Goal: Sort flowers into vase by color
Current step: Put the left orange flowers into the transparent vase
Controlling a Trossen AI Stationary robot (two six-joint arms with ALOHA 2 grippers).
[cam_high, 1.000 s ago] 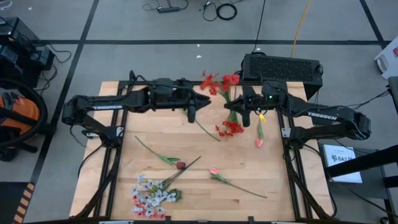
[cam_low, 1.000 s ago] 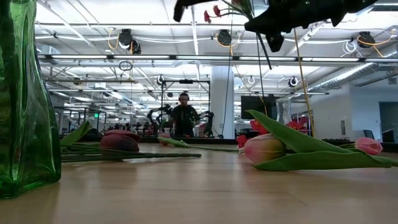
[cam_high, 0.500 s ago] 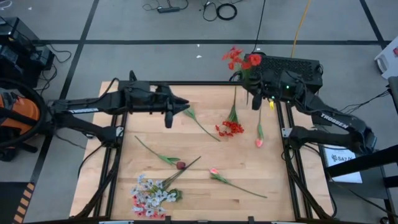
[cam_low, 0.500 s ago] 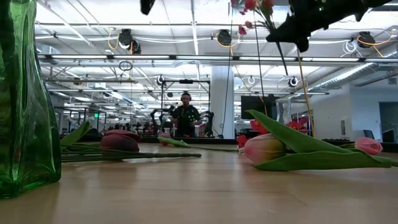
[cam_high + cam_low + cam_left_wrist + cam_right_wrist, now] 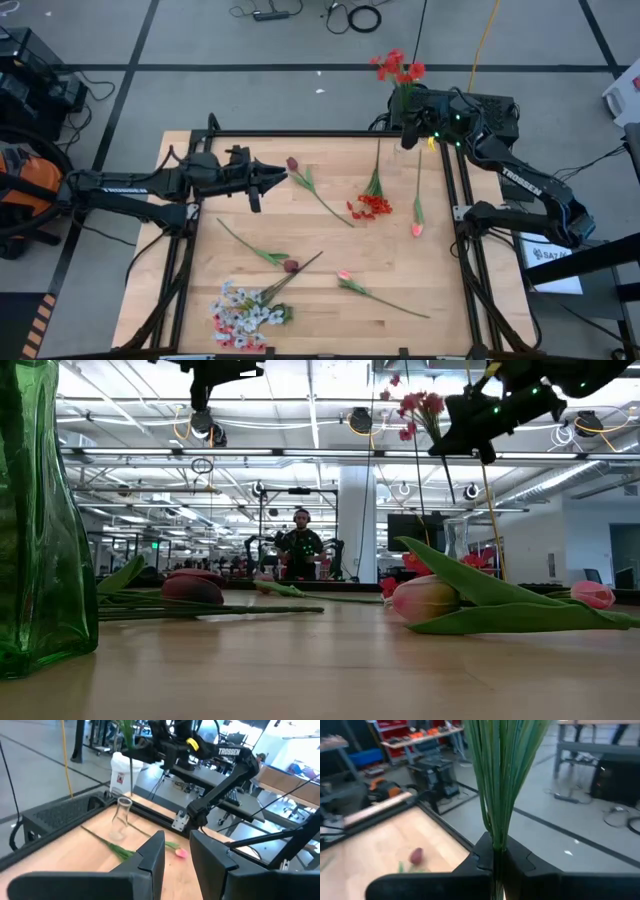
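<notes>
My right gripper (image 5: 409, 137) is raised over the table's far right corner, shut on a red flower with its blooms (image 5: 398, 68) at the top. My left gripper (image 5: 283, 176) hovers open over the far left part of the table, touching nothing; a maroon tulip (image 5: 292, 163) lies just beyond its tips. On the wood lie a red cluster (image 5: 372, 206), a pink tulip (image 5: 415, 229), a maroon bud (image 5: 290, 266), a pink bud (image 5: 344, 275) and a whitish-pink bunch (image 5: 245, 312). A green vase (image 5: 40, 520) stands close to the low camera. A clear vase (image 5: 121, 814) stands near the far right corner. My right gripper pinches the red flower's bundle of green stems and leaves (image 5: 494, 832) between its two fingers. The flower is lifted clear of the table and stands about upright, with the red blooms (image 5: 421, 404) above the fingers.
A black box (image 5: 455, 105) sits just beyond the table's far right edge, under my right arm. Black frame rails run along the table's left and right sides. The middle of the table between the lying flowers is bare wood. A person (image 5: 300, 548) stands far behind the table.
My right gripper has moved from near the red cluster at mid-table toward the far right corner, still holding the red flower clear of the table. My left gripper has drawn back toward the table's left edge, uncovering the maroon tulip.
</notes>
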